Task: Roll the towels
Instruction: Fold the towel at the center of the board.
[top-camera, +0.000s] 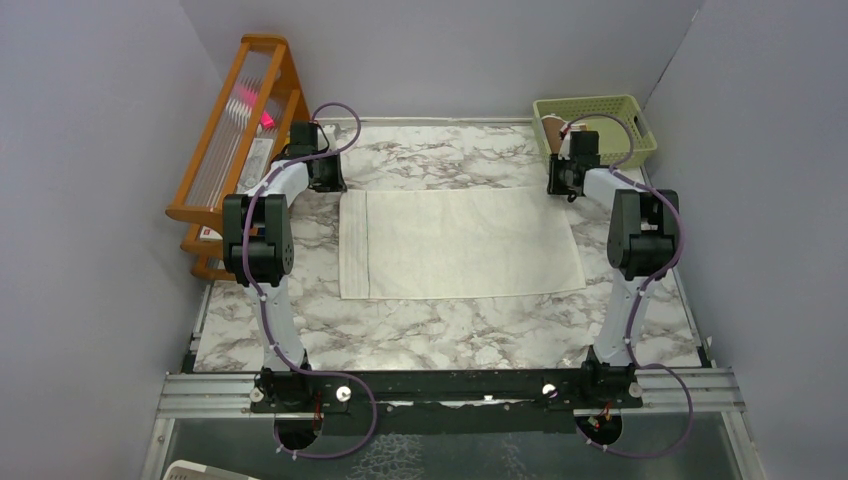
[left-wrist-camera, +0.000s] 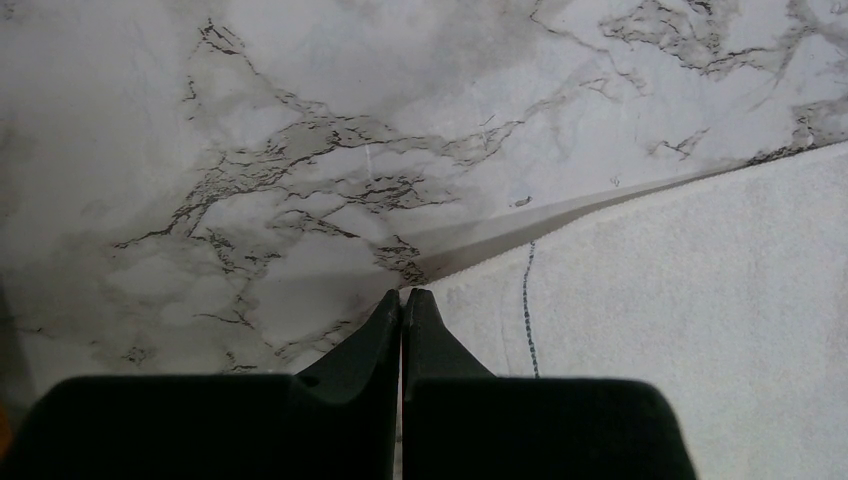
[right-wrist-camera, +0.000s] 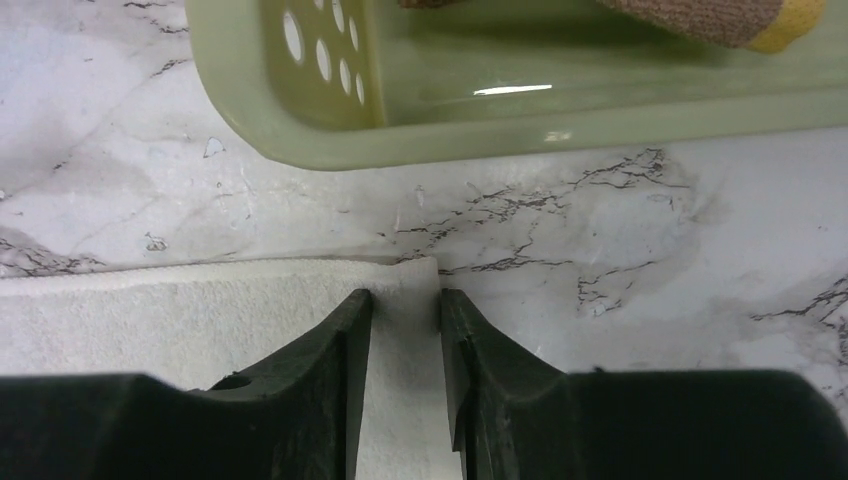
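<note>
The cream towel (top-camera: 460, 243) lies flat in the middle of the marble table, with a dark stitched line along its left side. My left gripper (top-camera: 328, 178) is at the towel's far left corner. In the left wrist view its jaws (left-wrist-camera: 402, 294) are pressed together right at that corner of the towel (left-wrist-camera: 680, 300), whose far edge is slightly raised. My right gripper (top-camera: 562, 182) is open at the far right corner; its fingers (right-wrist-camera: 405, 295) straddle the towel's corner (right-wrist-camera: 180, 320). The brown towel with a yellow edge (right-wrist-camera: 720, 18) lies in the green basket (top-camera: 595, 125).
A wooden rack (top-camera: 235, 150) stands along the left wall beside the left arm. The green basket's near wall (right-wrist-camera: 480, 125) is just beyond the right fingertips. Grey walls close in the table on both sides and at the back.
</note>
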